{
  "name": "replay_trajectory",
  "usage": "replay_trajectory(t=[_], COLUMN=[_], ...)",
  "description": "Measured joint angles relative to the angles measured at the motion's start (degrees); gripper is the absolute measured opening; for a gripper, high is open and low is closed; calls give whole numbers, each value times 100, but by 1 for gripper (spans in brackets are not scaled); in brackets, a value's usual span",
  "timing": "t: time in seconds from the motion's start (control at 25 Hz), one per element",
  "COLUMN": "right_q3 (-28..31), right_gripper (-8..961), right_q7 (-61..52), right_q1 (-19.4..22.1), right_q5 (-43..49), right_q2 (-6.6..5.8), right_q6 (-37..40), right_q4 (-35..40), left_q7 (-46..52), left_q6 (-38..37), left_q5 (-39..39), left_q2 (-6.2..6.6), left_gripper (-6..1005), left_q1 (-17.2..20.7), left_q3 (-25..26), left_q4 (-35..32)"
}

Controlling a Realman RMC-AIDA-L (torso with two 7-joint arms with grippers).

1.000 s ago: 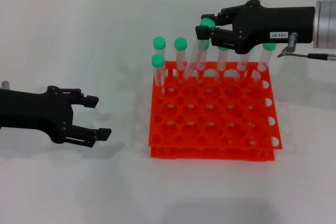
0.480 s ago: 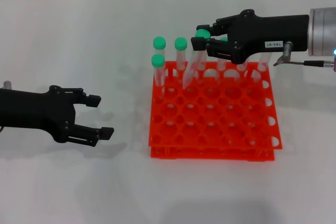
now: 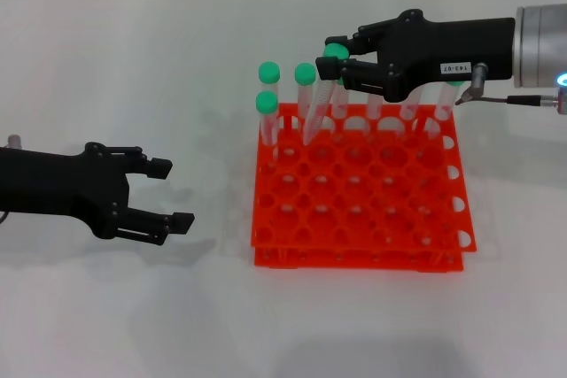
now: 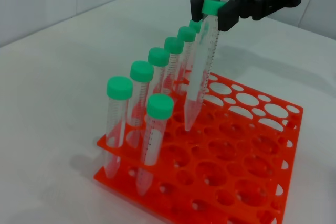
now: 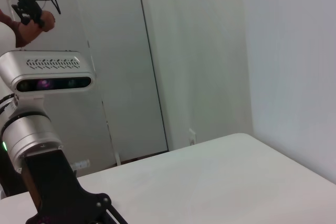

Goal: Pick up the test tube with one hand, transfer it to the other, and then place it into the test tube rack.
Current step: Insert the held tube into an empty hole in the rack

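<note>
White surface (image 3: pixel 133 68) all around, plain and flat, with a pale wall at the back.

Nearest, on the robot's left: left gripper (image 3: pixel 165 192), black, low over the surface, well apart from the rack. Fingers (image 3: pixel 182 219) wide apart, nothing between them. Pointing toward the rack.

Next, in the middle: test tube rack (image 3: pixel 359 196), bright orange-red, two tiers, lots of round holes. Sits flat on the surface. Front rows of holes bare.

Near the rack's left back corner: three green-capped tubes (image 3: pixel 267 102), standing up in their holes. Two in the back row, one just in front of them. More green-capped tubes (image 4: pixel 170 61) lined up along the back row, seen best from the left wrist view. Some of them half hidden behind the right gripper in the head view.

Farthest, on the robot's right: right gripper (image 3: pixel 341 61), black, with a small white numbered sticker, on a thick silver wrist. Reaching in over the back of the rack. Fingers (image 3: pixel 354 71) clamped on the green cap end of the test tube (image 3: pixel 321 99).

Test tube tilted, cap up by the fingers, pointed tip down at the back rows of the rack. In the left wrist view, tip (image 4: pixel 188 124) right at a hole just in front of the back row, close beside the standing tubes. Cannot tell if the tip is inside the hole or just over it.

Right wrist view: a wall, a door, part of the white surface and a camera (image 5: pixel 50 74) on a robot arm.
</note>
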State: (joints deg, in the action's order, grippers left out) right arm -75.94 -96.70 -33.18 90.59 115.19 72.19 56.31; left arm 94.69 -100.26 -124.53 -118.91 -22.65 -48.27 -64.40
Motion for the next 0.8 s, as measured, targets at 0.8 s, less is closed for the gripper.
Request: replay_trajectory(t=[0.8], right_q3=[68], right_gripper=[310], right_q7=[-578], right_q1=[-113], right_q5=[618], right_q2=[-17], right_q6=[-17], right_q4=[425], left_q7=[6], left_q6=[8], left_q5=[0], left_q2=[0], left_gripper=[883], left_q1=[-47], left_q3=[-12], left_q4=[96])
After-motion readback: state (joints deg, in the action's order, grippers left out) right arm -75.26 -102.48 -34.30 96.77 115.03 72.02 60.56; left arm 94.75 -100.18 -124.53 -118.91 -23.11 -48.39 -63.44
